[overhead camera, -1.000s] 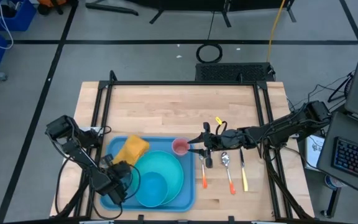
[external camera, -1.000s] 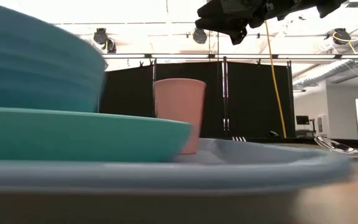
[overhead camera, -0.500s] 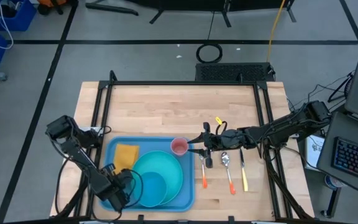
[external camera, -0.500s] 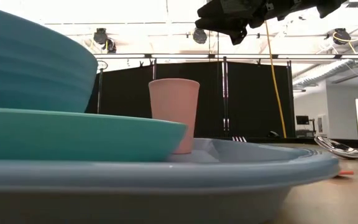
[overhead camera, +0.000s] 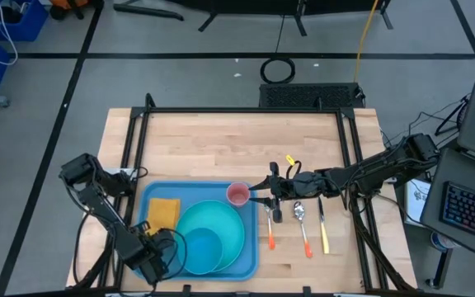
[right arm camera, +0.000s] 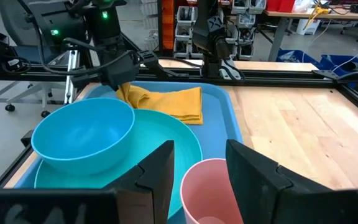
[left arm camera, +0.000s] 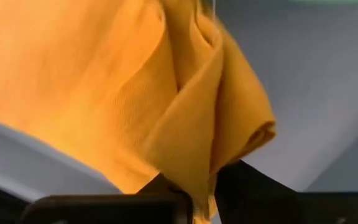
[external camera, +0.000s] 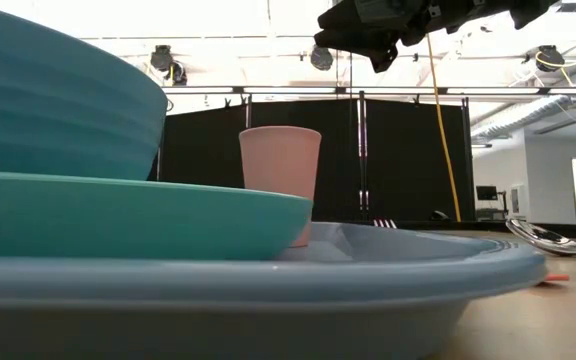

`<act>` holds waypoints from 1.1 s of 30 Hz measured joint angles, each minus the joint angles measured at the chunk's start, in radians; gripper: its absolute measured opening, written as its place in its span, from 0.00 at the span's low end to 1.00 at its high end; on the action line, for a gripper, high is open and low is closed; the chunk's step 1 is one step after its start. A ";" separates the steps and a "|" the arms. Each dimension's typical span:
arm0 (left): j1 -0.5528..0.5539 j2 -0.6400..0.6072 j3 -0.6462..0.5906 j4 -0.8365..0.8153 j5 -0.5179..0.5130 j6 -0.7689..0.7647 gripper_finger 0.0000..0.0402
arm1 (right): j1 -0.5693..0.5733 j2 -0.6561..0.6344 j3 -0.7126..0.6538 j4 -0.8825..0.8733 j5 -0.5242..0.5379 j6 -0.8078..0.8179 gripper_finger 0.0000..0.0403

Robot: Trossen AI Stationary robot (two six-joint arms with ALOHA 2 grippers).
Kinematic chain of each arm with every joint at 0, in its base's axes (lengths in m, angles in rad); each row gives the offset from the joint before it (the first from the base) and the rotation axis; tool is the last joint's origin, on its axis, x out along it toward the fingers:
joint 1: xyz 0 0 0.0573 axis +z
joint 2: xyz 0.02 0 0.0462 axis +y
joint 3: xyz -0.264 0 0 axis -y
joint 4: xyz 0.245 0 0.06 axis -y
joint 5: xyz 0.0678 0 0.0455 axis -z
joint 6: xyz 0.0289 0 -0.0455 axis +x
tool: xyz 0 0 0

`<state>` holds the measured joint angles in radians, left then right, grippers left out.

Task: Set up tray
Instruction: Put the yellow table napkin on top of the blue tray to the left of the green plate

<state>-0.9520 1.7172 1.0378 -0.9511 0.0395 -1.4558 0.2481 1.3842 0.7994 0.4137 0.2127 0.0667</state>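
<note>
Left claw dragged the yellow napkin flat onto the tray's left side, then backed toward the near corner; whether it's apart now, can't tell. Right claw sat parted high near the pink cup. Tray at worktop's front-left; napkin placement looked done.

One tray, holding one plate, one bowl, one pink cup and one yellow cloth. On the bench, right of the tray, three utensils: orange-handled, orange-handled spoon, and yellow-handled.
</note>
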 joint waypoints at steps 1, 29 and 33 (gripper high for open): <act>-0.002 0.000 0.000 0.004 -0.007 -0.003 0.14 | 0.000 0.000 0.000 0.000 0.000 0.000 0.33; -0.011 -0.001 0.000 -0.068 0.047 -0.045 0.48 | 0.000 0.000 0.000 0.000 0.000 -0.003 0.33; -0.012 -0.002 0.000 -0.042 0.097 0.002 0.71 | 0.000 0.000 0.000 0.000 0.000 -0.003 0.33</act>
<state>-0.9638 1.7157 1.0378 -0.9926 0.1368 -1.4542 0.2478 1.3842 0.7994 0.4134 0.2127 0.0639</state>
